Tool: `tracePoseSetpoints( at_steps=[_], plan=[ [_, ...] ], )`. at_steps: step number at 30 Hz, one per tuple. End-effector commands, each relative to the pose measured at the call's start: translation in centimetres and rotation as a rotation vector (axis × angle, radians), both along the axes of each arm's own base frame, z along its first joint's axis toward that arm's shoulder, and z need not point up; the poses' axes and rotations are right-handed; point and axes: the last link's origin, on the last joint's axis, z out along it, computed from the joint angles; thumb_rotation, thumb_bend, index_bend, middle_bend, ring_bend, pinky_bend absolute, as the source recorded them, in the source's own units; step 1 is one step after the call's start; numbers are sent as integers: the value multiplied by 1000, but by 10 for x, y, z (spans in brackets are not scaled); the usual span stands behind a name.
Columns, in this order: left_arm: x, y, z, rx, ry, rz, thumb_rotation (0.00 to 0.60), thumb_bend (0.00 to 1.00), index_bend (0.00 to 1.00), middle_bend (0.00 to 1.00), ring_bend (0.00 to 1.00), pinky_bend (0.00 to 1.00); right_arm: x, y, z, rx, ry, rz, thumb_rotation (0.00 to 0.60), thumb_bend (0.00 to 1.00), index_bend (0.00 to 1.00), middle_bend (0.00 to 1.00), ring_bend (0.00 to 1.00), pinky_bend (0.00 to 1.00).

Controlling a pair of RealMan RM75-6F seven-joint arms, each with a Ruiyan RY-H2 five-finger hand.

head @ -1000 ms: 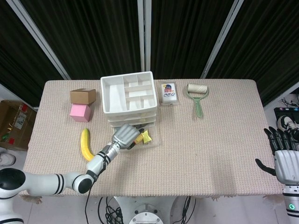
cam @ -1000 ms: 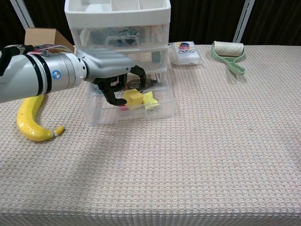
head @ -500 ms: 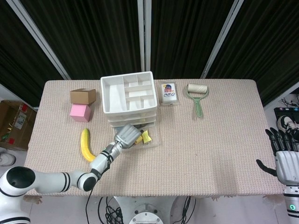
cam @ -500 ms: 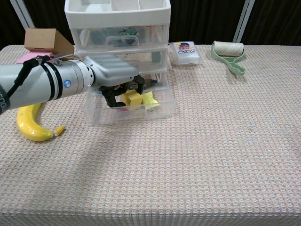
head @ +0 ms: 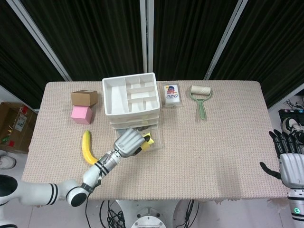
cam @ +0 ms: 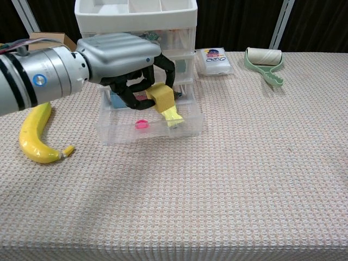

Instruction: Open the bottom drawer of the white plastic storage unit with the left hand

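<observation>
Two robot hands show. The left robot hand hangs over the pulled-out bottom drawer of the white storage unit, its fingers curled around a yellow block that it holds above the drawer. In the head view the same hand covers most of the drawer, with the block peeking out at its right edge. The right robot hand is well apart at the near right corner, off the table edge, holding nothing, fingers spread and pointing toward the far side.

The unit stands at the far middle of the table, its divided top tray open to view. Its bottom drawer juts toward the near side; inside it lie a pale yellow piece just under the held block and a small pink thing to the left of it.

Left of the drawer lies a banana on the table. Farther off, at the far left, sit a brown box and a pink block just in front of it. Right of the unit lie a small packet and, beyond it, a lint roller with a green handle.
</observation>
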Motion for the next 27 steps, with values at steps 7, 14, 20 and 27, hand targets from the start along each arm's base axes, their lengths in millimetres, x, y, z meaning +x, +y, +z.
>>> tracePoseSetpoints(
  at_steps=[7,14,20,27],
  plan=[
    [-3,-38,-40,-138,108,-177,600,409,414,844,976,1000,-3,6,2,-9,0,-11,600,101,0,52,0,0],
    [4,-38,-49,-103,97,-170,600,289,174,774,918,1000,-4,9,5,-18,1,-16,600,99,0,52,0,0],
    [-11,-22,7,84,-79,-36,600,210,129,591,752,1000,-4,9,7,-23,-3,-13,600,99,0,52,0,0],
    [-104,-30,89,327,-139,298,600,192,218,540,632,854,-7,10,8,-19,-15,-13,600,98,0,52,0,0]
  ],
)
